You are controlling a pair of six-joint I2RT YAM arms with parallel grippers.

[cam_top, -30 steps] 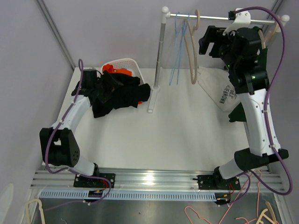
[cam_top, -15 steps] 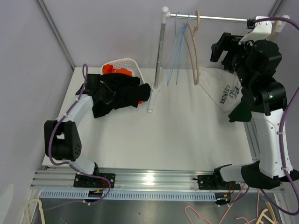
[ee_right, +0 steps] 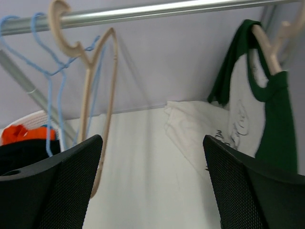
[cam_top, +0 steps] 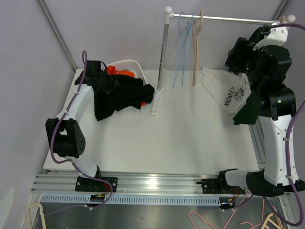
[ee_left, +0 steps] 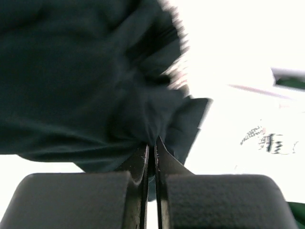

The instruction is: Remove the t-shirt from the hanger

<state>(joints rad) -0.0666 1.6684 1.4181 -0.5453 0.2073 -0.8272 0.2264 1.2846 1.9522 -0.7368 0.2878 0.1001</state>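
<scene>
Step in hand, by my read: approach to hung garment.
- Green-and-white t-shirt point(ee_right: 272, 119) hangs on beige hanger point(ee_right: 266, 45) at right end of silver metal rail point(ee_right: 157, 10); not yet off.
- Right gripper point(ee_right: 150, 143) raised near rail, fingers wide apart, nothing between; shirt sits off to its right.
- Left gripper point(ee_left: 152, 151) pressed together, pinching fold of black crumpled cloth heap point(ee_left: 86, 71) at far left of white table point(cam_top: 190, 138).
- White printed body of hanging t-shirt point(cam_top: 223, 93) drapes onto table below rail.

Next move likely: right gripper shifts right, takes shoulder or hem, slides shirt off hanger arm without unhooking hanger.
</scene>
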